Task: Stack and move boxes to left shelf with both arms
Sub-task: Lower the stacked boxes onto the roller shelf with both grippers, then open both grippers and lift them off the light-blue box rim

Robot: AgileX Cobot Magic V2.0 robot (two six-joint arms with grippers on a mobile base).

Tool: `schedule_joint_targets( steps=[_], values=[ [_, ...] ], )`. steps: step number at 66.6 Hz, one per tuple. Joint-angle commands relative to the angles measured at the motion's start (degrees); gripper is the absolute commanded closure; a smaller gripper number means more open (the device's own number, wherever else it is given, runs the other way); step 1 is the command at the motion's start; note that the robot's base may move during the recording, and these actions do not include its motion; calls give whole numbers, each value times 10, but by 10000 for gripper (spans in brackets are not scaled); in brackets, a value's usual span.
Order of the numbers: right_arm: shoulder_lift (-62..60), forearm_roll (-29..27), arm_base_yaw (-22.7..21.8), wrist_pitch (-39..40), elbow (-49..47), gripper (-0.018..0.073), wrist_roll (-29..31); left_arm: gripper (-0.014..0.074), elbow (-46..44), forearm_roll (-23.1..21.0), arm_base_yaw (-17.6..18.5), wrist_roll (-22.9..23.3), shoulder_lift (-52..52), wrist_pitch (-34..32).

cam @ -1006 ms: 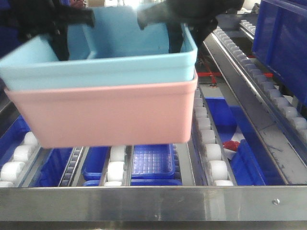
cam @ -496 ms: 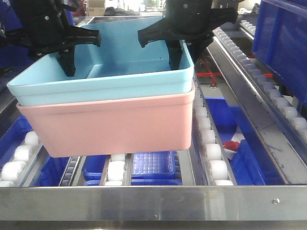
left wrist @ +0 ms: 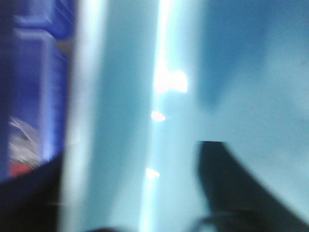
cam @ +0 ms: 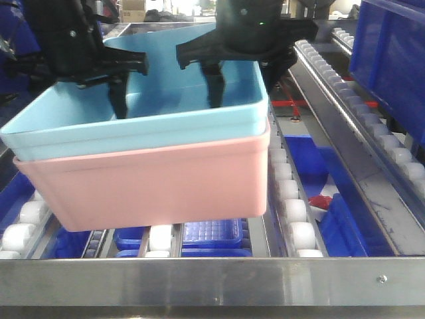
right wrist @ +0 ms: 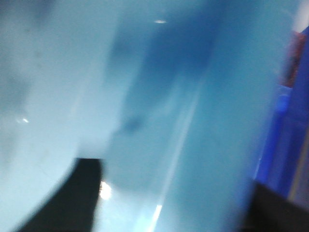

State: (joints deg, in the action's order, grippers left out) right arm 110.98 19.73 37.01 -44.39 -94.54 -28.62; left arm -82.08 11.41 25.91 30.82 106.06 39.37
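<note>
The light blue box (cam: 133, 129) is nested inside the pink box (cam: 153, 179), and the stack appears to rest on the white rollers (cam: 295, 212) of the left shelf, behind its metal front bar (cam: 212, 282). My left gripper (cam: 93, 83) straddles the stack's left wall and my right gripper (cam: 246, 80) straddles its right wall. Each has one finger down inside the blue box. The blurred left wrist view shows the blue wall (left wrist: 111, 121) between the spread fingers of the left gripper (left wrist: 130, 193). In the right wrist view the blue wall (right wrist: 193, 121) likewise lies inside the open right gripper (right wrist: 174, 198).
A large dark blue bin (cam: 392, 60) stands on the raised rack at the right, beside a sloping roller rail (cam: 372, 126). More blue bins (cam: 212, 232) lie below the rollers. A small red item (cam: 321, 201) lies under the rack at the right.
The stack came down from its raised, blurred position. Both inner fingers moved inward, away from the side walls.
</note>
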Motion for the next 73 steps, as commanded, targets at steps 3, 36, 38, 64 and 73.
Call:
schedule_joint_targets(
  steps=[3,36,38,64,73],
  values=[
    [-40,14,-4,5,-21,-64,-1,45,-33,-5,5,-3,-28,13],
    [-115,30,-11,-15,-21,-64,-4,29,-162,1,6,-39,-47,171],
    [-120,30,-11,-19,-21,-64,-4,29,-162,1,7,-39,-52,174],
    [-179,31,-8,-47,-17,212,-4,146,-162,32,66,-47,-141,183],
    [-209,33,-2,-25,12,503,-4,388,-161,74,93,-47,-149,195]
  ],
)
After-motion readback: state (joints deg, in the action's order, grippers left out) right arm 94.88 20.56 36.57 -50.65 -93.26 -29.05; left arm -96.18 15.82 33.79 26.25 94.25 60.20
